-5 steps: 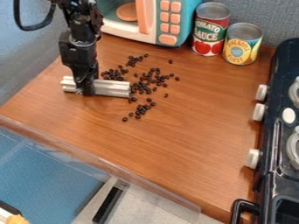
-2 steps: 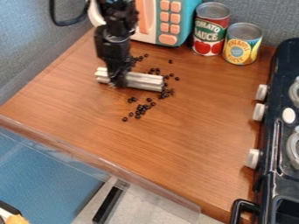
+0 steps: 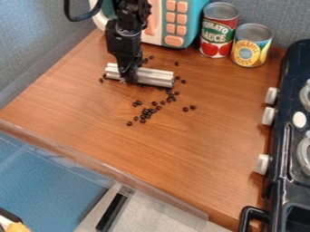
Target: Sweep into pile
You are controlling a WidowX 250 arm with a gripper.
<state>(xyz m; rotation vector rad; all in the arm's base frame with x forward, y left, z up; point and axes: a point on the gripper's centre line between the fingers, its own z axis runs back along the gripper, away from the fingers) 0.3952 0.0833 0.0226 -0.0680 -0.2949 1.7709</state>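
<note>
The jaws are clamped on a silver ribbed bar (image 3: 156, 77), which lies crosswise beneath them. The dark beans (image 3: 146, 113) form a loose trail on the surface (image 3: 200, 154), camera-side of the jaws, densest in one small cluster. Strays sit behind and to either side of the jaws, so gathering looks partial; these still need sweeping in.

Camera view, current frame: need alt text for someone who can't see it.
Black robot claw gripping a ridged silver bar amid dark beans scattered on a wooden counter. Behind: toy microwave, two cans. Right: black toy stove.
</note>
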